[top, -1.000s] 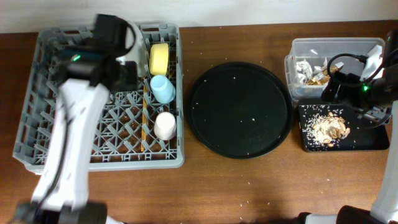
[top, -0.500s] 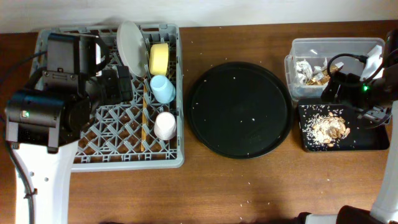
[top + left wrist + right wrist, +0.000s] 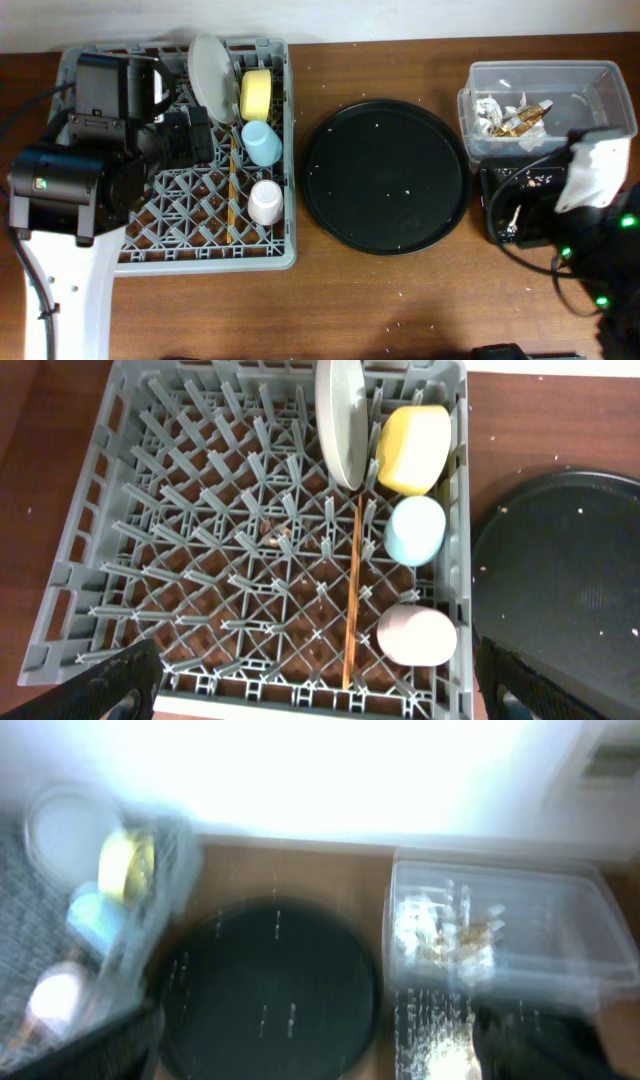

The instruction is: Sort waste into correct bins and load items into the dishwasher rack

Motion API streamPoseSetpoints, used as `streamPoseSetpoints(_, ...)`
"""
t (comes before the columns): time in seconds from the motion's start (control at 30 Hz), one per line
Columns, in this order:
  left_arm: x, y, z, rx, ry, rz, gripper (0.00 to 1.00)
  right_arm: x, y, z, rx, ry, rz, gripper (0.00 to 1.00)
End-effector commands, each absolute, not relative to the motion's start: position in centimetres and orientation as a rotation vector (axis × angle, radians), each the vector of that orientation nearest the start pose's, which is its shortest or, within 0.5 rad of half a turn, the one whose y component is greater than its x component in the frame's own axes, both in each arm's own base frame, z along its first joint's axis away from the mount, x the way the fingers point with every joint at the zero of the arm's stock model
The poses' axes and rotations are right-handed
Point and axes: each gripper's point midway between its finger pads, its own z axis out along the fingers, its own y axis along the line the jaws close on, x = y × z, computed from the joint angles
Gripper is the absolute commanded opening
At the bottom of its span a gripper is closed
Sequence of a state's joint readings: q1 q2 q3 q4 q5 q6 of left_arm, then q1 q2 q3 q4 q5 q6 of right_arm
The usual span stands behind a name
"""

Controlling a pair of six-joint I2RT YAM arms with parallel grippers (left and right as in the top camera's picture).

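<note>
The grey dishwasher rack (image 3: 200,258) holds the pale plate (image 3: 210,72) upright, the yellow bowl (image 3: 256,93), the blue cup (image 3: 262,142), the pinkish-white cup (image 3: 265,201) and the wooden chopsticks (image 3: 233,205). My left gripper (image 3: 320,698) is open and empty high above the rack. The clear tub (image 3: 540,75) holds white napkins and the brown-gold wrapper (image 3: 520,118). The black rectangular tray (image 3: 495,195), with food scraps, is mostly hidden under my right arm. My right gripper (image 3: 320,1055) is open and empty; its view is blurred.
The large round black tray (image 3: 385,175) with a few crumbs lies between the rack and the bins. Crumbs are scattered on the wooden table. The left arm's body covers the rack's left half in the overhead view.
The right arm has risen and turned, and now covers the black rectangular tray. The left arm drew back from the plate a second ago and has since stayed still.
</note>
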State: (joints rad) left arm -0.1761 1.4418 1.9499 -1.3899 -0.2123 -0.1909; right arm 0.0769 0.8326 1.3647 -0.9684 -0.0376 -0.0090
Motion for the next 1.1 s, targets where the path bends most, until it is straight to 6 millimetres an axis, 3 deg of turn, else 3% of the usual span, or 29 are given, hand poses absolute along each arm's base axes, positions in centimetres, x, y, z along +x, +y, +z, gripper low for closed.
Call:
streamPoseSetpoints(0.0,32.6,-2.1,36.5,-0.107,2.411,0.087,0.99,24.6,2.8,33.3,-0.163,1.964,0.064,0.98)
streamPoseSetpoints(0.1,32.6,-2.1,36.5,-0.107,2.411,0.087,0.99,24.8,4.8,28.4,-0.236,1.822,0.168,0.98)
streamPoseSetpoints(0.23,32.6,-2.1,36.5,-0.107,2.411,0.087,0.99,24.6,5.1,25.2,-0.239,1.663,0.177,0.99)
streamPoseSetpoints(0.4,32.6,-2.1,36.5,-0.107,2.411,0.087,0.99,24.0,4.9,22.5,-0.233,1.524,0.162,0.99)
streamPoseSetpoints(0.53,32.6,-2.1,36.5,-0.107,2.411,0.087,0.99,23.7,4.9,22.0,-0.231,1.406,0.154,0.98)
streamPoseSetpoints(0.63,32.6,-2.1,36.5,-0.107,2.411,0.087,0.99,23.9,4.9,20.2,-0.232,1.443,0.155,0.98)
streamPoseSetpoints(0.7,32.6,-2.1,36.5,-0.107,2.411,0.087,0.99,24.0,5.1,15.9,-0.24,1.621,0.176,0.98)
streamPoseSetpoints(1.07,32.6,-2.1,36.5,-0.107,2.411,0.087,0.99,24.1,5.0,15.8,-0.232,1.625,0.178,0.98)
